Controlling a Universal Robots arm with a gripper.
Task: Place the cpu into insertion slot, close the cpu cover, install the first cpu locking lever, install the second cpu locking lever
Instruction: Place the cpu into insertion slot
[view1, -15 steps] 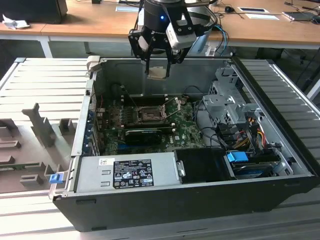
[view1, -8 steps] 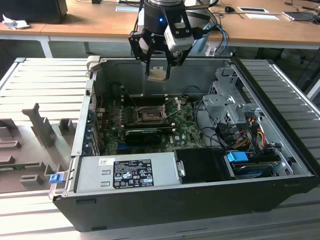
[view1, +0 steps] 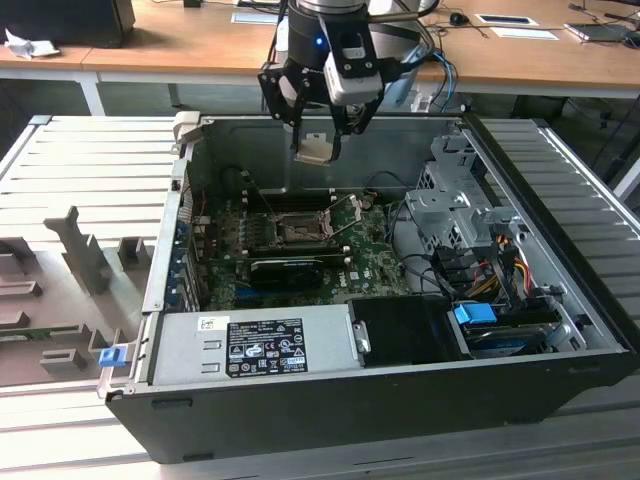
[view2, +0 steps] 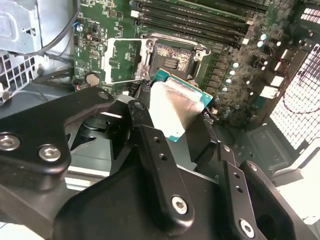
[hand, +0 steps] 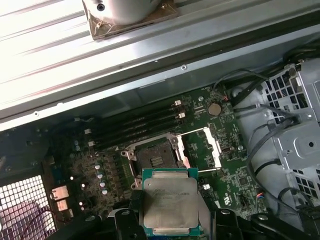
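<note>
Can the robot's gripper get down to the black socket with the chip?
Probably yes: the gripper holds the cpu above the case, the cpu cover stands open, and nothing covers the insertion slot.

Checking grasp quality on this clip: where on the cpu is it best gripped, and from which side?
By two opposite thin edges, coming from above: the cpu is a flat square plate, and its underside must be free to meet the insertion slot. The gripper seems to hold it so.

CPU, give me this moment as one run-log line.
gripper: shut on cpu | cpu: held above case, not in insertion slot | insertion slot: empty | cpu cover: open
</note>
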